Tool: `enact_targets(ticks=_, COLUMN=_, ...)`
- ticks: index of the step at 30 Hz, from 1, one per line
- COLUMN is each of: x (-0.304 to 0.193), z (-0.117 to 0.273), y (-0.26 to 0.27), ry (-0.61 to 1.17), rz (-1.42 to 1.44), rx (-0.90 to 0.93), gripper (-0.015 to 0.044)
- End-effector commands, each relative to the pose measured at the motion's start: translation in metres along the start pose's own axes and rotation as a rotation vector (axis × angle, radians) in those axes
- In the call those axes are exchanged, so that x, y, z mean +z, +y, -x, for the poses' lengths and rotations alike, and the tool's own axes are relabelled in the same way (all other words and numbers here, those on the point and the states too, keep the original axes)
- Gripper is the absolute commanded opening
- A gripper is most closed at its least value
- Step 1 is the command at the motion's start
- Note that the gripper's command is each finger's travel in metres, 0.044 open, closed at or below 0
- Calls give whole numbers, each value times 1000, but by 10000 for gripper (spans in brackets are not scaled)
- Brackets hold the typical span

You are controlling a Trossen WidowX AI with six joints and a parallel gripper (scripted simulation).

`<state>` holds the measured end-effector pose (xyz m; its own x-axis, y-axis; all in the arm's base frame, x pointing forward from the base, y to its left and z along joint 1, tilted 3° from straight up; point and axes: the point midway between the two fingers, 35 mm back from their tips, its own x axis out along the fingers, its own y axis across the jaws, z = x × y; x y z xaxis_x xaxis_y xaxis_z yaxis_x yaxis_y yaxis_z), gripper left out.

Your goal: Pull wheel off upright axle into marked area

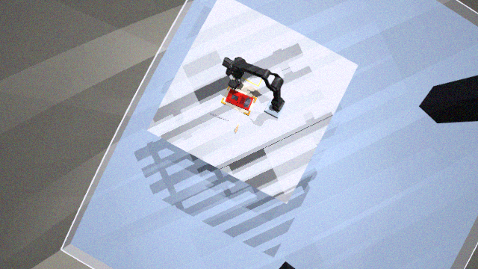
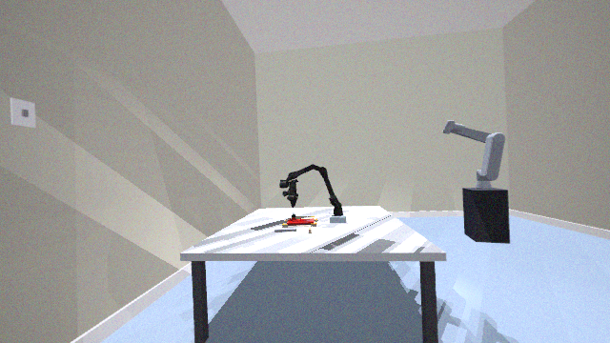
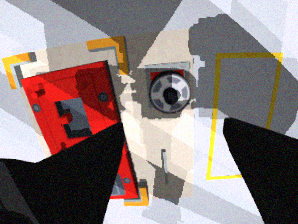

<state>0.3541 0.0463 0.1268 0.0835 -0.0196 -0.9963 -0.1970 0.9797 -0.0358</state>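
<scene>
In the wrist view, we are seeing a round wheel, its pale grey ring showing darker segments around a black centre. We are finding it on its mount, toward twelve o'clock. The yellow outlined area is lying at the wheel's three o'clock (a red block is occupying nine). We are holding the gripper wide and unloaded above.

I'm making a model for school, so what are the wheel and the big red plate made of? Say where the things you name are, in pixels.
The wheel (image 3: 159,98) looks like hard plastic or painted metal, maybe with a dark rubbery middle: its rim is pale grey and smooth. The red plate (image 1: 231,98) (image 2: 296,222) (image 3: 50,107) could be plastic or painted metal; its colour is bright and even, but the pictures don't settle which.
</scene>
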Motion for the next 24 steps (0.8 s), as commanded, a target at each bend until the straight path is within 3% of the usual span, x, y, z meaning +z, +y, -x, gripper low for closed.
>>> enact_targets(ticks=1, x=4, z=-1, y=0, ry=6, rz=4, rx=-6, gripper=300)
enact_targets(ticks=19, x=2, z=-73, y=-2, ry=6, rz=4, rx=-6, gripper=300)
enact_targets(ticks=24, x=2, z=-76, y=-2, ry=6, rz=4, rx=-6, gripper=300)
